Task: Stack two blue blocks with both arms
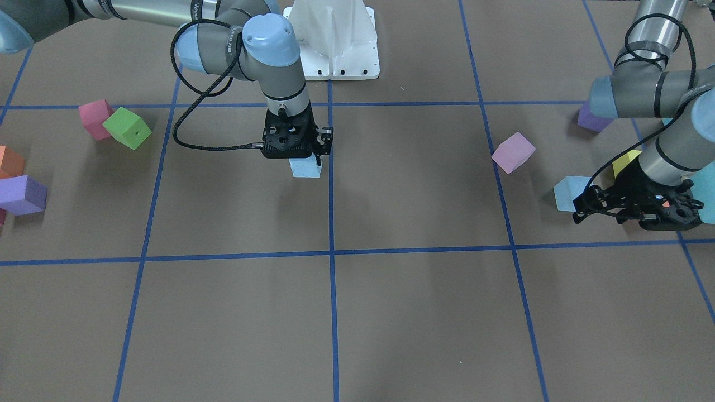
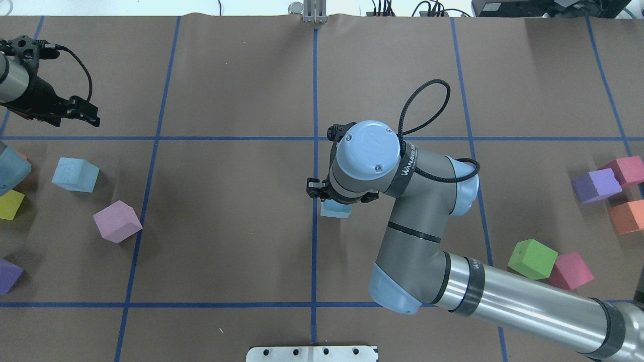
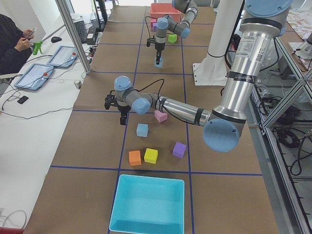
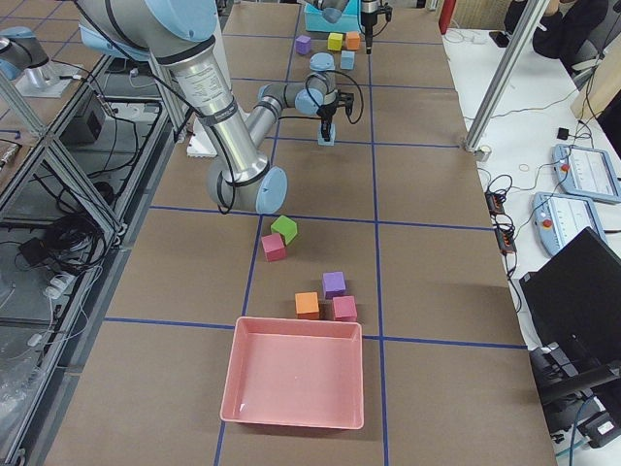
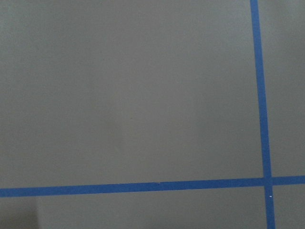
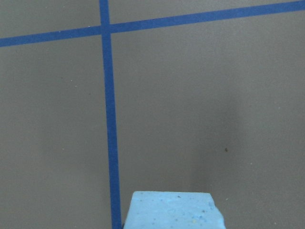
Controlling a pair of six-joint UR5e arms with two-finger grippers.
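Table: we see brown paper (image 1: 391, 312) marked into squares by blue tape lines (image 1: 331, 312).
Right arm: the right arm (image 2: 412, 236) reaches to the middle of the table, its wrist pointing straight down.
Left arm: the left arm (image 1: 653, 84) stretches over the robot's left side, bent low towards the paper.
Bins: a turquoise bin (image 3: 146, 204) sits at the left end of the table and a pink bin (image 4: 291, 374) at the right end.
Right claw: the right gripper (image 1: 305, 163) stands directly over the middle blue block (image 1: 305, 168). We see one finger (image 1: 319, 161) against the block's side, and the gripper is clenched on the block.
Left claw: the left gripper (image 2: 90, 113) is released, its fingers spread with nothing between them. It hovers apart from the side blue block (image 2: 75, 174), and its wrist view shows only paper and tape.
Middle blue block: it is just beside the centre tape line, under the right wrist. It is held clear of the paper.
Side blue block: it rests on the paper on the robot's left, near a lilac cube (image 2: 117, 221) and a yellow cube (image 2: 10, 204).
Other cubes: on the robot's right, a green cube (image 2: 532, 259) touches a pink cube (image 2: 571, 271).
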